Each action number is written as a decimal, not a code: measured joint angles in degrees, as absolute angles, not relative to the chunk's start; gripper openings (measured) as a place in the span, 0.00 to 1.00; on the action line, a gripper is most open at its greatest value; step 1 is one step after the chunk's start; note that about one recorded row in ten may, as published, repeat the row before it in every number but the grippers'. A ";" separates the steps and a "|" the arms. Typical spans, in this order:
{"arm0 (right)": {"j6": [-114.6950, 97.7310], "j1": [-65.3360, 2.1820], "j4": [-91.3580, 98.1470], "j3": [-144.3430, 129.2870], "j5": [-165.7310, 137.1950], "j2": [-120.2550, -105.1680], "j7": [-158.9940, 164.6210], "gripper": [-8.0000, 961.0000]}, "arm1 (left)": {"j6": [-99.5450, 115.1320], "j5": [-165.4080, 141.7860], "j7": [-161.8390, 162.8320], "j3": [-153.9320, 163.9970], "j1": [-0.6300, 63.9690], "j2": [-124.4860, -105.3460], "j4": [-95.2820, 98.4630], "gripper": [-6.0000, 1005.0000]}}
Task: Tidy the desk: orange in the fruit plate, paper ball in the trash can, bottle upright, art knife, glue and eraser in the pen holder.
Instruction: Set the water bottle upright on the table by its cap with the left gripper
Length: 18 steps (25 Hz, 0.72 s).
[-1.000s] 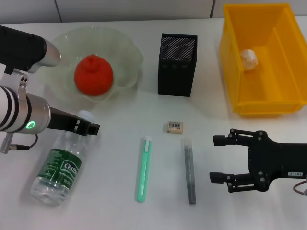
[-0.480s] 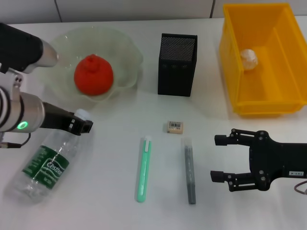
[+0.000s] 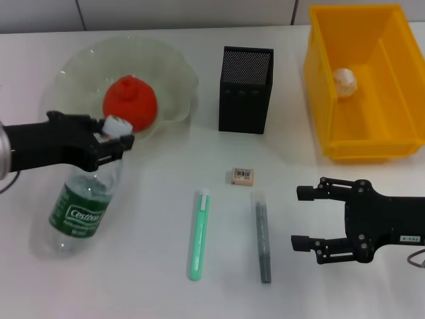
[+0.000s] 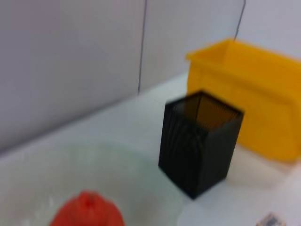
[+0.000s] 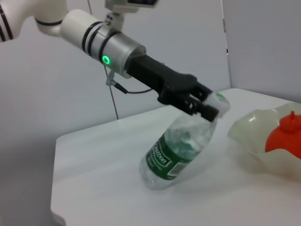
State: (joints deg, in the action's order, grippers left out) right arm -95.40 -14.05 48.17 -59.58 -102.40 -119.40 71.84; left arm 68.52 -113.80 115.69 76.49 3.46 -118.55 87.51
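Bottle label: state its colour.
Dark green with white lettering, on the bottle; clearest in the head view.

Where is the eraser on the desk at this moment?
In the head view the eraser lies flat near the desk's middle, in front of the pen holder, just beyond the tips of the green knife and grey glue stick.

The left gripper (image 3: 109, 136) has risen and now grips the neck of the bottle (image 3: 83, 203) just below its cap (image 3: 115, 125). The bottle, which lay flat 1 second ago, is now tilted, its cap end lifted near the fruit plate (image 3: 172, 73) while its base stays on the table (image 3: 166, 279). The silver forearm with the green light, seen earlier in the head view, has moved out of that view.
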 joint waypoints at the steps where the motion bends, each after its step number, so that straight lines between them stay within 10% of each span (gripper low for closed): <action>1: -95.47 -14.06 48.17 -59.58 -102.40 -119.39 71.84 0.88 | 68.40 -111.71 112.43 75.83 2.51 -118.59 87.38 0.44; 18: -95.72 -14.24 48.17 -59.58 -102.39 -119.35 71.97 0.88 | 73.28 -94.86 95.14 65.68 0.31 -118.57 77.77 0.44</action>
State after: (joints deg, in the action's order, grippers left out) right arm -95.72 -14.24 48.17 -59.58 -102.39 -119.35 71.97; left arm 73.28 -94.86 95.14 65.68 0.31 -118.57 77.77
